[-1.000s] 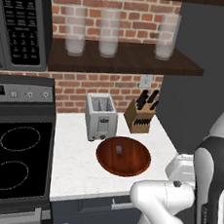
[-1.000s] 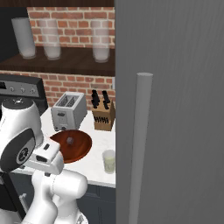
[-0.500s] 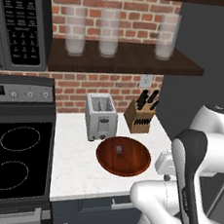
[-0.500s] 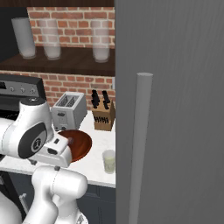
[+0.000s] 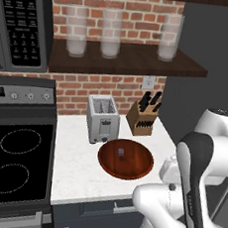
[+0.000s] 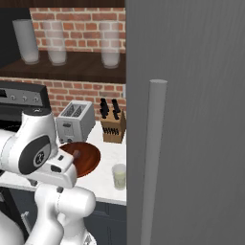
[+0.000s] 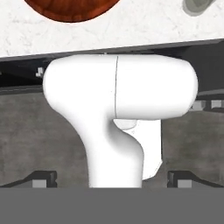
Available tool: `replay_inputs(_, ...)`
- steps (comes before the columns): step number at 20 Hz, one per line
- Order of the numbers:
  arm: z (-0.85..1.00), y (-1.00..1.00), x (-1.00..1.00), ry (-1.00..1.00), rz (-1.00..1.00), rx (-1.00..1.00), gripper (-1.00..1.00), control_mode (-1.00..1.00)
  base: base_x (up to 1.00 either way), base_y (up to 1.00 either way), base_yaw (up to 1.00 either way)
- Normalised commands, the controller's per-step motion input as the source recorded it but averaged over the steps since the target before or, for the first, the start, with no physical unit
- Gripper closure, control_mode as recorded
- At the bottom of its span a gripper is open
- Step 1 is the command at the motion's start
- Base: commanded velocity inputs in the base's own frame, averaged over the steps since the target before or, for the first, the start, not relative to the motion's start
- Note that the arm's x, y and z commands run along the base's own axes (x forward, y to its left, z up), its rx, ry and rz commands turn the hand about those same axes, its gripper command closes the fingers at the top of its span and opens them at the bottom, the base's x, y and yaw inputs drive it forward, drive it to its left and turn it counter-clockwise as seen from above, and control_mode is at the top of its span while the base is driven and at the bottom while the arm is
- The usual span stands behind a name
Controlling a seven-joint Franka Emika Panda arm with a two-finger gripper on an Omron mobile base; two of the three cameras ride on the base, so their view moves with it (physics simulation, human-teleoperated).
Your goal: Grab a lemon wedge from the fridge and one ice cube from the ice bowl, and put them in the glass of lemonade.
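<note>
Landmark: the ice bowl (image 5: 125,158), reddish-brown, sitting on the white counter (image 5: 75,167).

Left of the ice bowl: a black stove (image 5: 12,165), its edge flush with the counter's left end. A bare stretch of counter lies between stove and bowl, running forward to the front edge.

Behind the ice bowl: a silver toaster (image 5: 102,118) at back left, close to the bowl's rim but apart from it. A wooden knife block (image 5: 144,117) at back right, against the brick wall. A dark shelf (image 5: 126,60) above carries three tall frosted glasses (image 5: 111,33).

In the ice bowl: one small clear ice cube (image 5: 121,151), near the middle.

Right of the ice bowl: the glass of lemonade (image 6: 118,176), upright, near the counter's front edge, apart from the bowl. Just beside it, further right, the closed fridge (image 6: 191,119) door with its vertical bar handle (image 6: 152,162); the room between glass and door is narrow.

The lemon wedge cannot be seen; the fridge doors are shut.

Gripper (image 7: 112,178): fingertips spread wide apart at the bottom of the hand view, holding nothing, pointed down at the robot's own white arm and the floor in front of the counter, with the bowl's rim beyond.
</note>
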Motion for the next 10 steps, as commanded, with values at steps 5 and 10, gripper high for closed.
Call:
replay_inputs(5, -0.09, 0.01, -0.36, -0.01, 0.00, 0.00, -1.00, 1.00, -0.58, 0.00, 0.00)
replay_inputs(10, 0.00, 0.00, 0.00, 0.00, 0.00, 0.00, -1.00, 1.00, -1.00, 0.00, 0.00)
